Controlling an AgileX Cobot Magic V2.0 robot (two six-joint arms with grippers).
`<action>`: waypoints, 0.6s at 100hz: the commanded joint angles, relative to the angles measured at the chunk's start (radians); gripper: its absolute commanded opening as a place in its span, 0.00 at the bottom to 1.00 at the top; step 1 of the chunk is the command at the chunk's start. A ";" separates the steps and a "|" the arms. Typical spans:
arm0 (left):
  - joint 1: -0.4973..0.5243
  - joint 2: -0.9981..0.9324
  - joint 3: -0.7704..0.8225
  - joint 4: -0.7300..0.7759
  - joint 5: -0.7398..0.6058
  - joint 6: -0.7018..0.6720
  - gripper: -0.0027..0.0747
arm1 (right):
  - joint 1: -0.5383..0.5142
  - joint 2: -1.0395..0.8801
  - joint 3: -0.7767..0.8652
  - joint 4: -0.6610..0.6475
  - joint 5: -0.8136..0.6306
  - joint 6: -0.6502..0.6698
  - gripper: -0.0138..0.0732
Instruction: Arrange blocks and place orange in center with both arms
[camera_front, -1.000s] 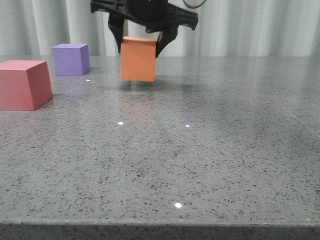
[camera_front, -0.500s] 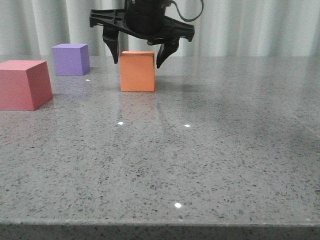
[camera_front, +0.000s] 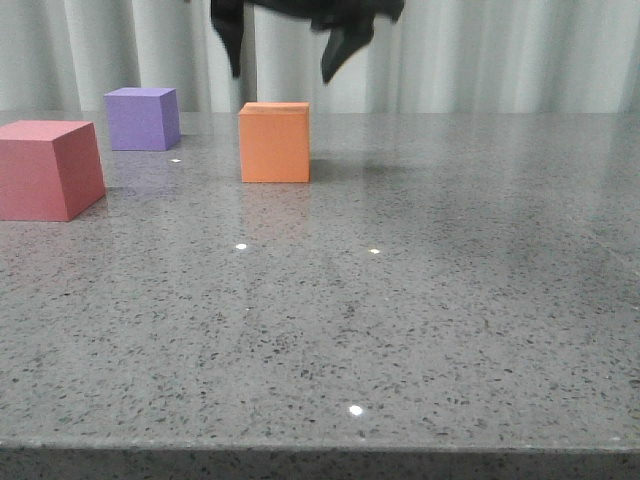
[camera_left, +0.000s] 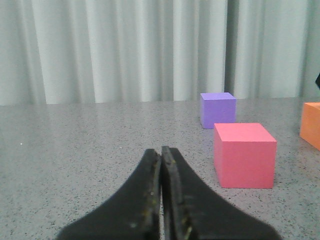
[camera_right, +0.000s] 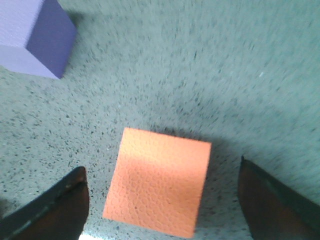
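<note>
Right pincer (camera_front: 292, 55) released, spread wide above orange cube (camera_front: 275, 142) on desk (camera_front: 420, 300), purple cube (camera_front: 142, 118) off to its side, left pincer (camera_left: 161, 165) clenched, red-pink cube (camera_left: 245, 155) just ahead

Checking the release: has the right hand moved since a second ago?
Yes. The right hand has opened and risen clear of the matte orange cube, which now rests on the grey speckled table.

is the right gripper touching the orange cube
Apart. In the front view the right gripper hangs open above the orange cube, with curtain showing between its fingertips and the cube's top.
</note>
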 joint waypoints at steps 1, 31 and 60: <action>-0.007 -0.036 0.043 -0.001 -0.081 0.001 0.01 | -0.020 -0.113 -0.033 -0.040 -0.035 -0.073 0.85; -0.007 -0.036 0.043 -0.001 -0.081 0.001 0.01 | -0.126 -0.265 0.054 -0.075 0.001 -0.232 0.85; -0.007 -0.036 0.043 -0.001 -0.081 0.001 0.01 | -0.306 -0.555 0.481 -0.073 -0.143 -0.247 0.85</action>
